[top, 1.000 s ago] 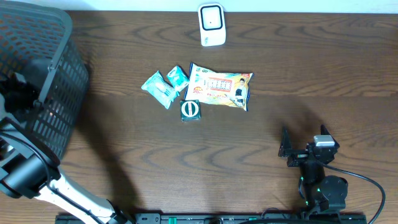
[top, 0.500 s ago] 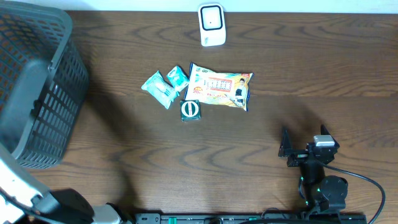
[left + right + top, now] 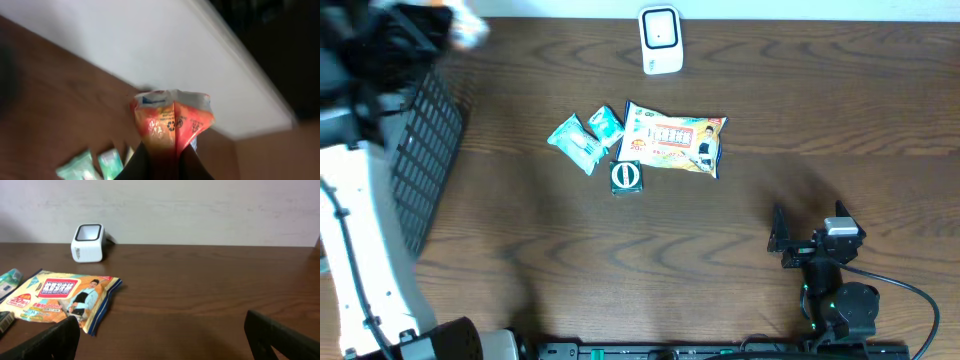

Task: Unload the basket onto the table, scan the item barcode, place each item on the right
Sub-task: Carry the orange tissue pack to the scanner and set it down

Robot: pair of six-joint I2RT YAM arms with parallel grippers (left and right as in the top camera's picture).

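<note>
Our left tool (image 3: 162, 161) was clamped tight on the lower end of an orange packet (image 3: 172, 120). The packet stood upright above the jaws, lifted clear of the worktop (image 3: 55, 115). We judged that it was gripped by its edge so the printed faces stayed free for reading. Which face bore the barcode we could not tell.

From overhead the packet showed only as a blur at the far left, above the basket (image 3: 420, 170) and well apart from the scanner (image 3: 660, 42) at the far edge. The carry to the scanner's window seemed not yet done.

Our right tool (image 3: 162, 337) rested at the near right with its jaws spread wide and nothing in them, out of the path, we supposed. Between the two lay the teal sachets (image 3: 575, 142), a small green box (image 3: 626, 176) and a large printed pack (image 3: 675, 140). They lay flat and just beside one another, presumably awaiting their turn.
</note>
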